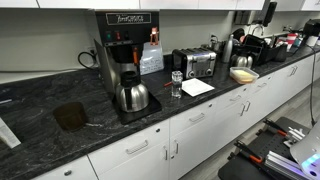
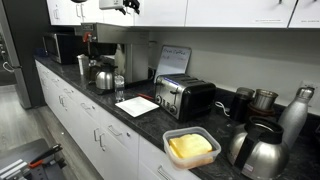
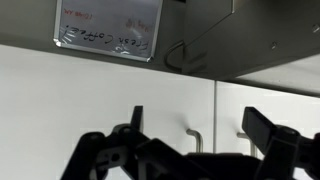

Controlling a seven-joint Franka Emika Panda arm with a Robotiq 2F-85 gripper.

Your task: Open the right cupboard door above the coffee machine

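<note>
Dark tool fingers rise from the bottom edge of the wrist view. They are spread wide with nothing between them. Just beyond them are two white cupboard doors, which meet at a vertical seam and are both shut. A slim handle sits close to the seam on each side, and one of them shows in the gap between the fingers. From this view alone I cannot tell which door is the right one. Above the doors, at the top of the wrist view, is a handwritten sign against a dark band.

In an exterior view the tool is up at the top edge, in front of the upper cupboard doors and above the coffee machine. Both exterior views show the coffee machine standing on the dark stone table against the wall. A round steel carafe sits on its base. Further along the table is a silver-and-black toaster, with a glass between it and the carafe.
</note>
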